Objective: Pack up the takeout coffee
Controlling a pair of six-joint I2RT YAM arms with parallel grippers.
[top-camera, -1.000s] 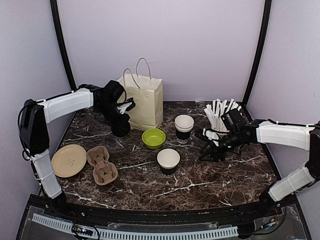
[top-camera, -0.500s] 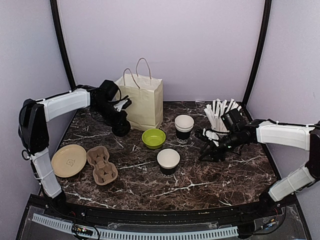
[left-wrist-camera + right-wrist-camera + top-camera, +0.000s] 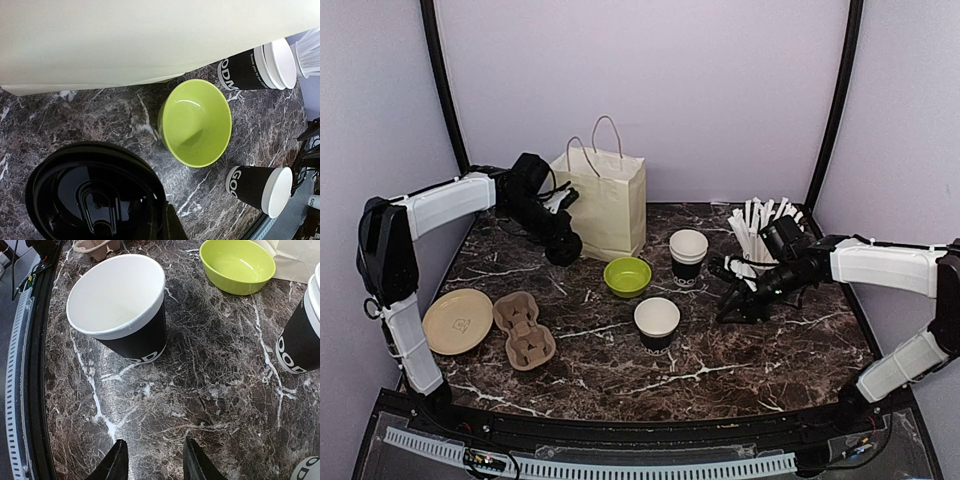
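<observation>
Looking at the far-left corner of the surface [image 3: 770, 350], you find your left fingers [image 3: 560, 232] clenched on a black lid [image 3: 95, 195], held just beside the left side of the paper bag [image 3: 605, 205]. From the left wrist view you can tell that the lid hangs well above the surface.

Your right fingers [image 3: 116, 465] are released, parted with nothing between them, angled down close to the surface toward its right edge. Just behind them, near the far-right corner, stands the white cup of straws [image 3: 755, 235].

The takeout coffee sits in two spots. One open cup [image 3: 657, 322] stands upright and unlidded near the middle of the surface, black body and white inside, apart from your right fingers. The stacked cups [image 3: 688, 255] stand upright behind it, closer to the far edge, between the bag and the straws.

The lime-green bowl [image 3: 627, 276] rests between the bag and the open cup, touching neither. Near the left edge lie a cardboard cup carrier [image 3: 524, 330] and, just beside it, a tan paper plate [image 3: 457, 320].
</observation>
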